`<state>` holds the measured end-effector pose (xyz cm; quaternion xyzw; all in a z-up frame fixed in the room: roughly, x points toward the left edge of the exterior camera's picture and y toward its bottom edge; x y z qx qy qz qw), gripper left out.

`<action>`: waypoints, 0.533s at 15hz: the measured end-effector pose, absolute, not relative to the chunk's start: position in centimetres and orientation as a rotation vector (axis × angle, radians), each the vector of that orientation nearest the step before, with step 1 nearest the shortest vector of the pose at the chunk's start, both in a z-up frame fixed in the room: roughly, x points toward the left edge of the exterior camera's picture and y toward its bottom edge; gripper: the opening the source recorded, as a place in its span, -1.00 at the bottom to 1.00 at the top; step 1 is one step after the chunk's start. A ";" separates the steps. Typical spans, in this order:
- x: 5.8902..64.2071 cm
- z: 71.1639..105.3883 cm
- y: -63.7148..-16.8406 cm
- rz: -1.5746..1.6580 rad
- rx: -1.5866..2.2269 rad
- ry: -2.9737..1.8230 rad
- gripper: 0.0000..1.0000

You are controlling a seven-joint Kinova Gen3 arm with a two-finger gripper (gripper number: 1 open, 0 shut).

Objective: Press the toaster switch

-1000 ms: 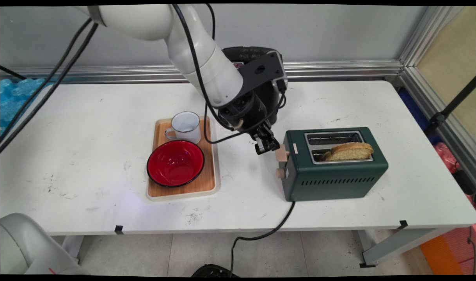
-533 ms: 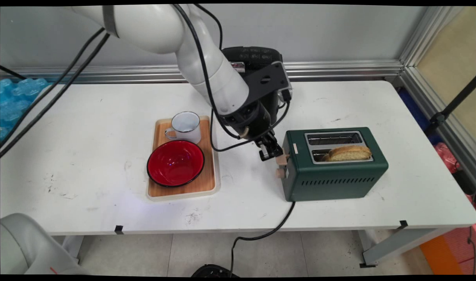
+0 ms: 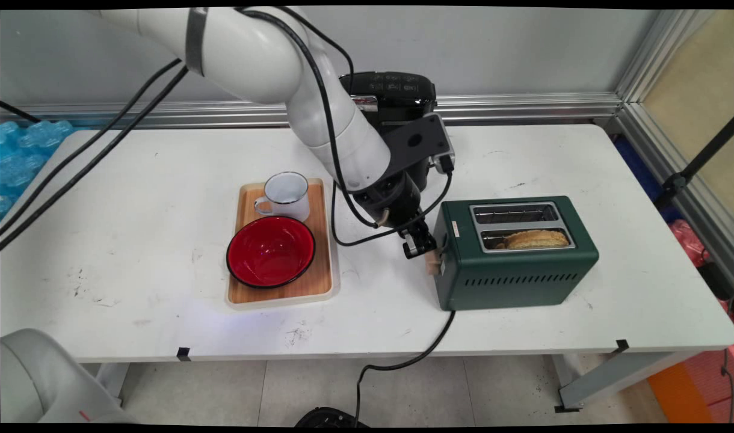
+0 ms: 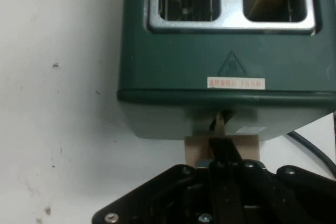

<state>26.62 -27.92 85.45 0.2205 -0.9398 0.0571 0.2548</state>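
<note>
The gripper (image 3: 420,246) bears down on the toaster's (image 3: 514,273) tan lever (image 4: 198,149), its jaws pressed together with nothing between them. The lever sits low on the toaster's end face, and the bread (image 3: 535,239) lies sunk in the nearer slot with only its crust showing; the other slot is bare. Whether the lever is latched at the bottom cannot be told. The toaster is a boxy dark green body with a metal top plate, on the table's (image 3: 132,180) right half. Left of it a wooden tray (image 3: 323,240) holds a glossy red bowl (image 3: 271,251) and a white enamel mug (image 3: 286,195).
</note>
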 end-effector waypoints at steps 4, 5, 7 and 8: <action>26.5 84.9 -28.0 0.150 0.602 -2.559 -1.00; 26.5 84.8 -28.0 0.148 0.603 -2.561 -1.00; 26.4 84.4 -28.0 0.144 0.604 -2.566 -1.00; 26.4 84.3 -28.0 0.144 0.604 -2.567 -1.00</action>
